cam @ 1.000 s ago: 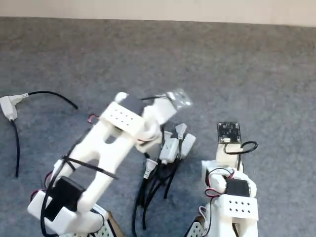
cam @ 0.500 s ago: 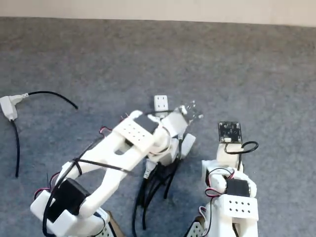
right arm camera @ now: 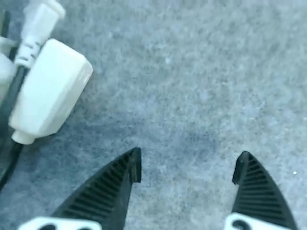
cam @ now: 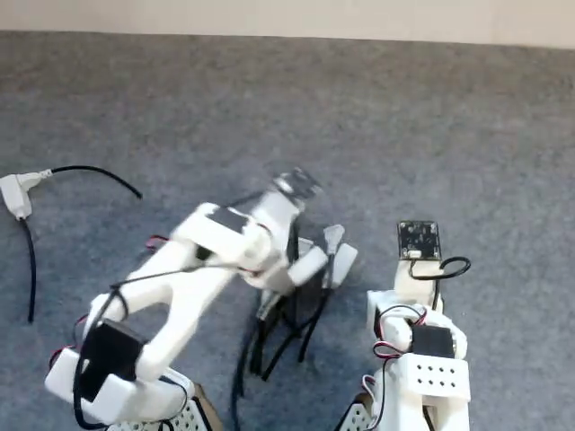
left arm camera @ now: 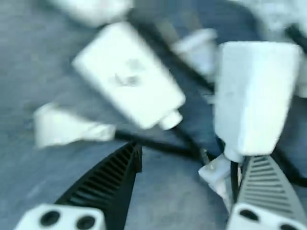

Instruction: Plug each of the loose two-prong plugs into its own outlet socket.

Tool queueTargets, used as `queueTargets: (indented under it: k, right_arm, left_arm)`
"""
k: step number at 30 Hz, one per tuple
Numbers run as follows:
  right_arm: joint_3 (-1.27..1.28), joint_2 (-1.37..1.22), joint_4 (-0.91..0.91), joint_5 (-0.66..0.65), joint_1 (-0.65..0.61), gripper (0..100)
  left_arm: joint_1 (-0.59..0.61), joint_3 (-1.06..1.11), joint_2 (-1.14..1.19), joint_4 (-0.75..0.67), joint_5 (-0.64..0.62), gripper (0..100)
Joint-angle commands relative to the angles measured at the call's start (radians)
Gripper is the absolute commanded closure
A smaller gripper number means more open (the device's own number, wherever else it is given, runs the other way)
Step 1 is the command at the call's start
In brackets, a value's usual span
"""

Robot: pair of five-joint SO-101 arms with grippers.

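Inspector: Left end effector wide open, holding nothing — outlet socket just beside one jaw.
Assessor: Advise centring on the socket body, clear of cords, before closing.
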State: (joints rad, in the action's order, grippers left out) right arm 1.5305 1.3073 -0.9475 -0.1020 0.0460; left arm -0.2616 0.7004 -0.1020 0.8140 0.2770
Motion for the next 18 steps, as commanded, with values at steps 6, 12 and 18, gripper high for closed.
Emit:
queueTargets:
  k: [6, 12, 18]
  right_arm:
    - [-0.041, 0.013, 0.022, 0.005, -0.047, 69.7]
    - [-0.041, 0.013, 0.022, 0.005, -0.048, 69.7]
    - [-0.041, 0.013, 0.022, 0.003, -0.05, 69.7]
  left_arm:
    - [0.208, -0.122, -0.041, 0.058, 0.048, 68]
    - [0.213, -0.208, -0.041, 0.173, 0.049, 68]
    - [0.197, -0.259, -0.05, 0.219, 0.049, 68]
